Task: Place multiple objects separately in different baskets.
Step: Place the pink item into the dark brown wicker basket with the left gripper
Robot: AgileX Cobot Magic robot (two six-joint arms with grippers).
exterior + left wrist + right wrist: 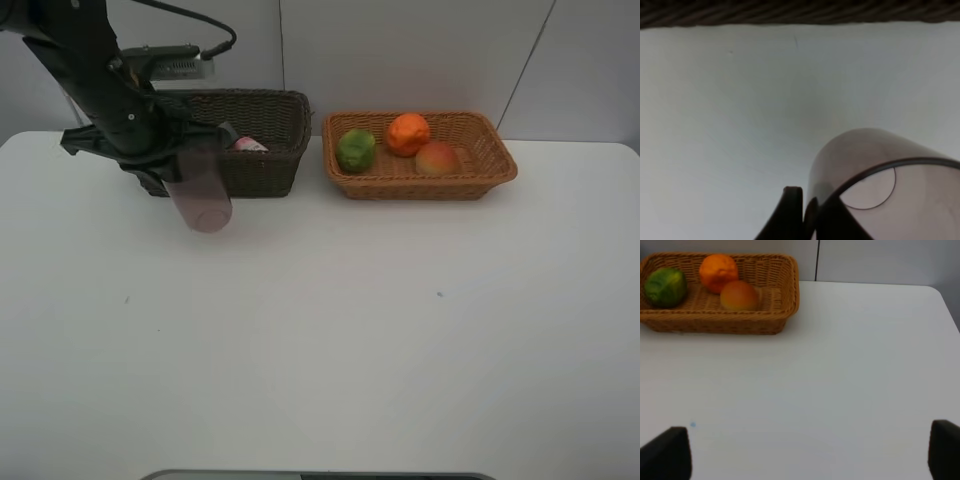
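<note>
One translucent pink cup [200, 188] hangs pinched by its rim in my left pincer [800, 210], long axis tilted, base pointing down toward the table [320, 330], just before the dark brown basket [262, 150]. My right pincer [805, 460] is spread wide, empty. Farther off, the tan basket [480, 170] holds three fruits.

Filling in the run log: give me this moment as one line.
left gripper: shut on translucent pink cup, by dark brown basket | right gripper: open, empty | tan basket: orange, mango, green fruit
</note>
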